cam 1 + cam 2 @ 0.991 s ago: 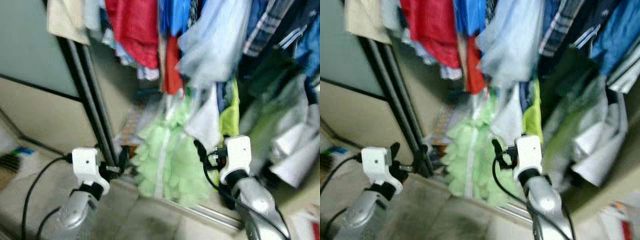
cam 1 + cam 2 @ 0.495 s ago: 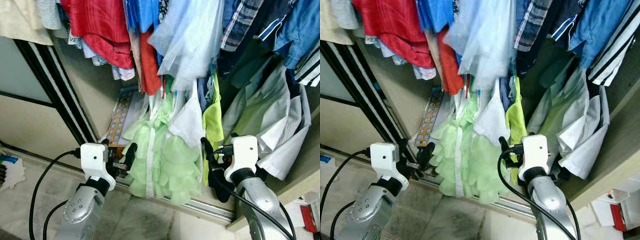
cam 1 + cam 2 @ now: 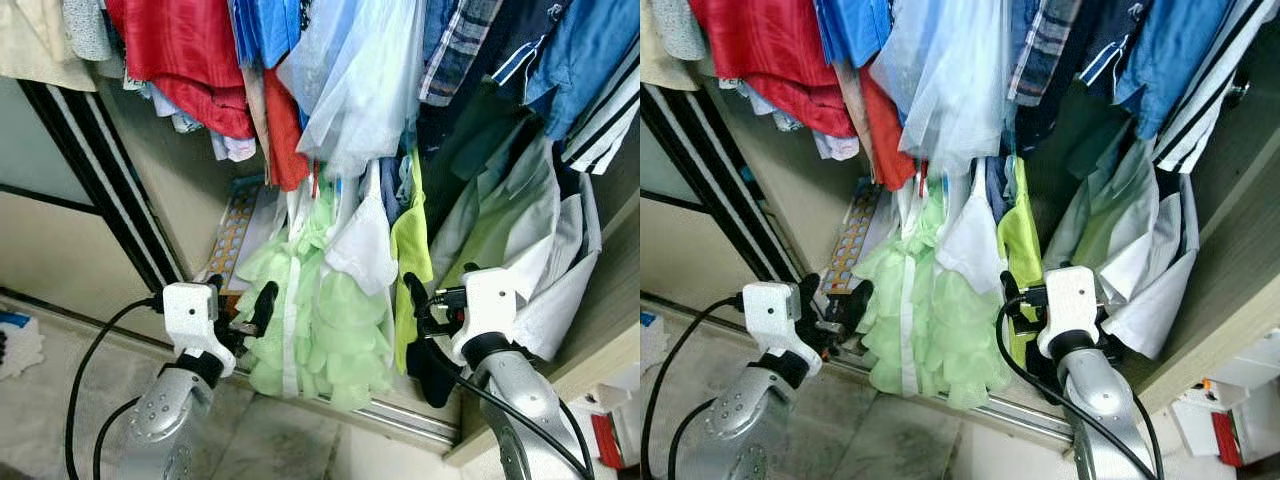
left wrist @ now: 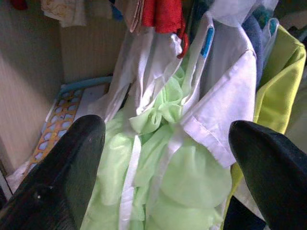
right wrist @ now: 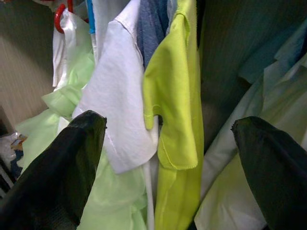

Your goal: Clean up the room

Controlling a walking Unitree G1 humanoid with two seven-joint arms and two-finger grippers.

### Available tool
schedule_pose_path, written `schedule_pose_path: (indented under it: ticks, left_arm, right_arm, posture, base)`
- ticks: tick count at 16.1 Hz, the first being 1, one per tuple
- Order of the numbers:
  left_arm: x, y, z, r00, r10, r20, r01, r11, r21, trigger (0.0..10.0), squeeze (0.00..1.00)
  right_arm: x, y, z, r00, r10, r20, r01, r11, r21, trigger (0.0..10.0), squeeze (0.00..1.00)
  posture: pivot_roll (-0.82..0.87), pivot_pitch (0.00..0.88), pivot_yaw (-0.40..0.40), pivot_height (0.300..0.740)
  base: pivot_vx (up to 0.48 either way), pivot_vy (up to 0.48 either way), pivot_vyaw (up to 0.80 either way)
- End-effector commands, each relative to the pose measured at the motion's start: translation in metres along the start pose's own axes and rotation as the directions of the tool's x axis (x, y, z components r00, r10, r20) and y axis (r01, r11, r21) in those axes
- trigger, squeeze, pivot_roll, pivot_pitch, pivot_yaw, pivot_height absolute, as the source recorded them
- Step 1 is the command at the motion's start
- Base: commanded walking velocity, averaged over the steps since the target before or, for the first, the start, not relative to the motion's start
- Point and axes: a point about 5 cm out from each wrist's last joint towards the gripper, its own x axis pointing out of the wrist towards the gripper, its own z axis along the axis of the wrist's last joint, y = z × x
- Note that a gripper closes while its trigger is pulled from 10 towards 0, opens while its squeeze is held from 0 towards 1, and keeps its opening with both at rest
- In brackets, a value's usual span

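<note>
Snagging is the risk: left gripper (image 3: 240, 318) and right gripper (image 3: 428, 322), both spreading their fingers wide and holding nothing, are pointing into the wardrobe at the pale green ruffled dress (image 3: 320, 330) hanging near the bottom rail (image 3: 400, 420) and the lime-yellow top beside it, respectively; fingers could be catching loose fabric.

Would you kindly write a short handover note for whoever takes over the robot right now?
Left gripper: open, holding nothing, beside the pale green ruffled dress.
Right gripper: open, holding nothing, low in front of the lime-yellow top.
Both point into the wardrobe of hanging clothes; a patterned board leans inside at its left wall.
Done: nothing visibly tidied.
Left: choose something to tidy; nothing is grasped yet.
</note>
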Motion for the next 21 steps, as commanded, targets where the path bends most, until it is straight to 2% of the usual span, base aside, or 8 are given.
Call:
schedule_pose_path:
  ticks: [1, 4, 17, 18, 21]
  left_arm:
    - [-0.0014, -0.0009, 0.0017, 1.0, -0.026, 0.01, 0.026, 1.0, -0.004, 10.0, 0.0]
    - [-0.0011, -0.0046, 0.0024, 0.998, -0.059, 0.018, 0.059, 0.998, -0.019, 10.0, 0.0]
    - [-0.0014, -0.0051, 0.0024, 0.997, -0.074, 0.014, 0.074, 0.997, -0.028, 10.0, 0.0]
    - [-0.0015, -0.0053, 0.0023, 0.997, -0.075, 0.013, 0.075, 0.997, -0.028, 10.0, 0.0]
    - [-0.0014, -0.0054, 0.0018, 0.997, -0.073, 0.009, 0.074, 0.997, -0.029, 10.0, 0.0]
  right_arm:
    - [0.0001, 0.0014, 0.0021, 1.0, -0.004, 0.012, 0.004, 1.0, 0.0, 10.0, 0.0]
    - [0.0001, 0.0005, 0.0023, 1.0, -0.007, 0.012, 0.007, 1.0, 0.0, 10.0, 0.0]
    - [-0.0016, 0.0025, 0.0023, 1.0, 0.007, 0.008, -0.007, 1.0, -0.007, 10.0, 0.0]
    - [-0.0018, 0.0027, 0.0009, 1.0, 0.007, -0.005, -0.007, 1.0, 0.024, 10.0, 0.0]
    - [-0.0025, 0.0028, 0.0023, 1.0, 0.015, 0.01, -0.015, 1.0, 0.009, 10.0, 0.0]
  posture:
    - [-0.08, 0.034, 0.019, 0.74]
    - [-0.08, 0.037, 0.019, 0.74]
    - [-0.09, 0.046, 0.019, 0.74]
    - [-0.09, 0.05, 0.018, 0.74]
    - [-0.09, 0.05, 0.018, 0.74]
  base:
    - [0.0, 0.0, 0.0]
    - [0.0, 0.0, 0.0]
    - [0.284, 0.0, 0.0]
    - [0.292, 0.0, -0.8]
    - [0.161, 0.0, -0.41]
